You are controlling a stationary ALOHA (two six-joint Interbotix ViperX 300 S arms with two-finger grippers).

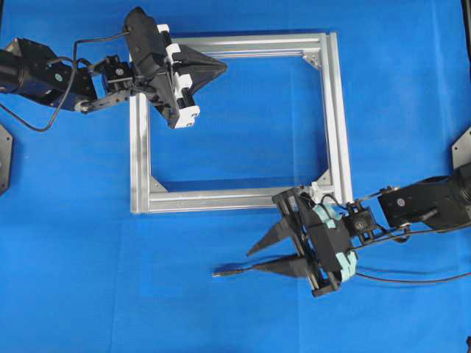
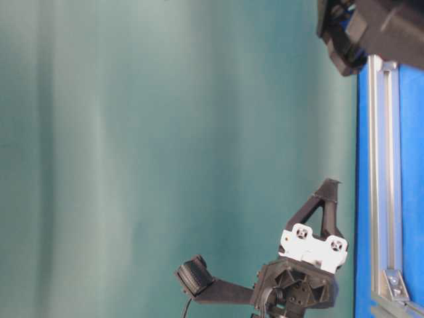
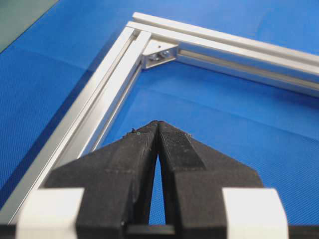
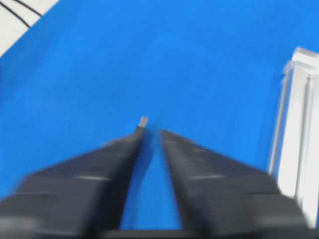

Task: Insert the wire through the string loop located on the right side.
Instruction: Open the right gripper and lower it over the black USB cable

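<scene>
Wire (image 1: 229, 271) lies nearest, on the blue worktop (image 1: 88, 279) toward its near edge. Its plug tip points to the left and the cable trails off rightward beneath the right gripper (image 1: 259, 261). That claw is released: its two fingers stand apart with bare blue between them, and the plug pokes out just past the tip of one finger rather than sitting between the pair. The right wrist view is blurred, but it shows the same thing, with the plug (image 4: 143, 121) at the end of the left finger and the gap empty.

To do this step well, I judge the claw should shift sideways until the wire runs down the middle of the gap. It should then clench a little behind the plug, leaving a short stiff tip free to aim.

Just beyond, at the near right corner of the aluminium frame (image 1: 338, 125), a small whitish scrap is probably the string loop (image 1: 318, 188). The gripper body partly hides it, so I cannot tell which way its opening faces; the approach should be slow and lined up with it.

Farthest, the left gripper (image 1: 219, 66) hangs over the frame's far left corner, clenched on nothing and well apart from the work.
</scene>
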